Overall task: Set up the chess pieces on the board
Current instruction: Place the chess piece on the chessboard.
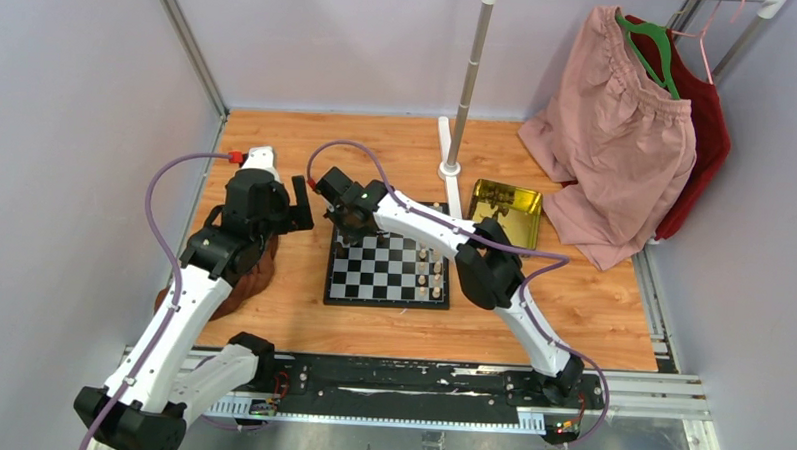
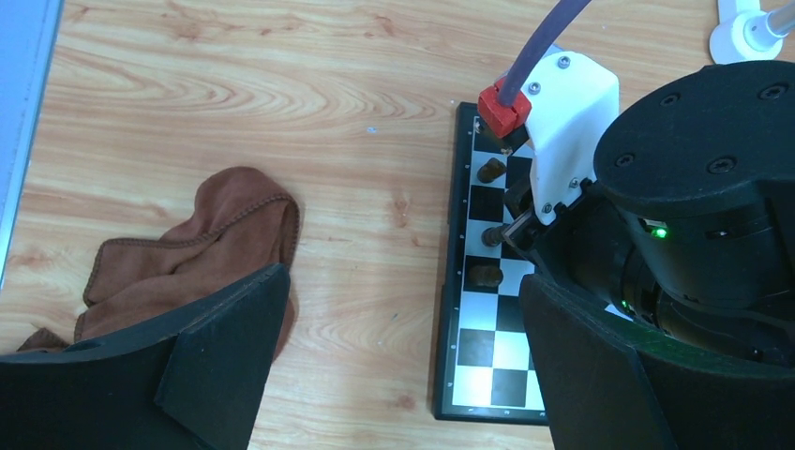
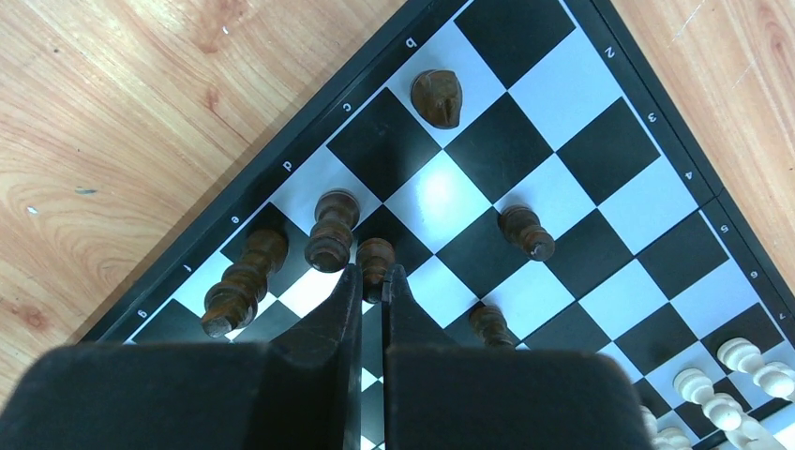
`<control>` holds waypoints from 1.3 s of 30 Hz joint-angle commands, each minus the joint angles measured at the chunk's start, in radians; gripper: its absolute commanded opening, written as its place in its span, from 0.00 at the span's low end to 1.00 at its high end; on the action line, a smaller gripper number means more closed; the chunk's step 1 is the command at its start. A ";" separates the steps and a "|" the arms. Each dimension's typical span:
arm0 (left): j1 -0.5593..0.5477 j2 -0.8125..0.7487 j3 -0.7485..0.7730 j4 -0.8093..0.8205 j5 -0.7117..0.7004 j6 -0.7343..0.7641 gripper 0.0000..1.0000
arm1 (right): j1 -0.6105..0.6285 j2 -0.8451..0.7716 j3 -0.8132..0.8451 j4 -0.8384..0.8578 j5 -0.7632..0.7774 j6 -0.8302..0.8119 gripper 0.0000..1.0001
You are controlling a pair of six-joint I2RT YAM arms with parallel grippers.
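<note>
The board (image 1: 373, 280) lies in the middle of the table. My right gripper (image 3: 373, 281) is over its far left corner, shut on a dark brown chess piece (image 3: 375, 256) pinched between the fingertips. Other dark pieces (image 3: 333, 230) stand close on either side. Cream pieces (image 1: 435, 271) line the board's right side. My left gripper (image 2: 403, 347) hangs open above bare wood, just left of the board (image 2: 487, 352), holding nothing.
A crumpled brown cloth (image 2: 187, 253) lies left of the board, under the left arm. A gold tray (image 1: 505, 211) sits at the back right. The garment rack's base (image 1: 449, 170) stands behind the board, with pink clothing (image 1: 618, 133) hanging to the right.
</note>
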 commanded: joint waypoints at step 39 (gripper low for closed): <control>0.008 0.067 0.062 0.042 0.030 0.005 1.00 | -0.059 -0.271 -0.133 0.022 0.117 -0.011 0.34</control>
